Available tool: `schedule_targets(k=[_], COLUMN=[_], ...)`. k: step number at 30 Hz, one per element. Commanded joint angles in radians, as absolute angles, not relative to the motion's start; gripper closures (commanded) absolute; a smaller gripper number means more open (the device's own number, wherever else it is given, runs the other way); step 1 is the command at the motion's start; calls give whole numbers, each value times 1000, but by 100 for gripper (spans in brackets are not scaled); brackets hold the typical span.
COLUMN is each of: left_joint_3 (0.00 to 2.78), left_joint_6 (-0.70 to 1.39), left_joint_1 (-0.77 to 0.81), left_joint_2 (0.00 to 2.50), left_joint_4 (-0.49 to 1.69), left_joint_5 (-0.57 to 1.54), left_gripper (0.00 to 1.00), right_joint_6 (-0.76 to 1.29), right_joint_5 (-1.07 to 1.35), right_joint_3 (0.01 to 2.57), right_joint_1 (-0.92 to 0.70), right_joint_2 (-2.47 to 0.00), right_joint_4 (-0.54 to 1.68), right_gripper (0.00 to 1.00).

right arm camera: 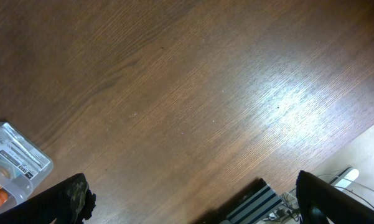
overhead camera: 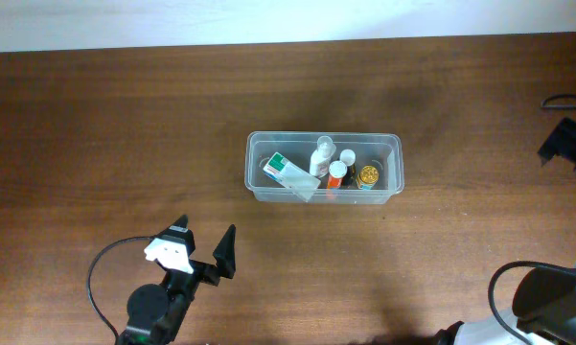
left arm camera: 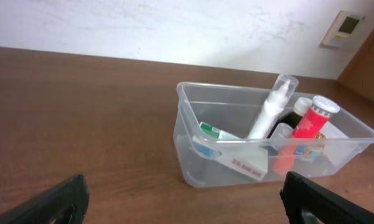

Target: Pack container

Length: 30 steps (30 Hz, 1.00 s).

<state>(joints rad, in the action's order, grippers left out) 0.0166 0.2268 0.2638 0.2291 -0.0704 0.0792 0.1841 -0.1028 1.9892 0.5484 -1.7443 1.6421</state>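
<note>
Container [overhead camera: 251,171]: a clear tub with rounded corners, standing upright on the brown bench [overhead camera: 96,125] with its long side across the overhead view.
Inside the container, left part: a white-and-green box [overhead camera: 289,175] lies tilted against the wall.
Inside the container, middle: a white spray bottle [overhead camera: 322,158] leans, and a red bottle [overhead camera: 336,174] with a white cap stands just beside it.
Inside the container, right part: a small gold-lidded jar [overhead camera: 368,175].
Left fingers [overhead camera: 226,253]: spread apart with nothing between them, well apart from the container, below and to its left in the overhead view, pointing toward it.
Right fingers [right arm camera: 65,199]: spread wide and empty over bare bench, well apart from the container; only one of its corners shows at the left edge of the right wrist view.
</note>
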Motion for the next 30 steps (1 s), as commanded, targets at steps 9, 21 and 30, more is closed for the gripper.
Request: schedule_targets(k=[9,21,30], left_joint_3=[10,10,10], left_joint_6=[211,211,211], left_joint_1=[235,186,187], left_joint_2=[113,88,4], left_joint_4=[-67,-63,67], left_joint_5=[90,90,90], left_gripper=[1,1,1], right_joint_6=[193,193,193], right_joint_5=[-97,-97,-97], right_joint_3=[1986,1986,1986], right_joint_1=[550,550,550], right_joint_2=[-1750,-1750,-1750], right_joint_4=[1641,1641,1641], right_gripper=[2,2,2])
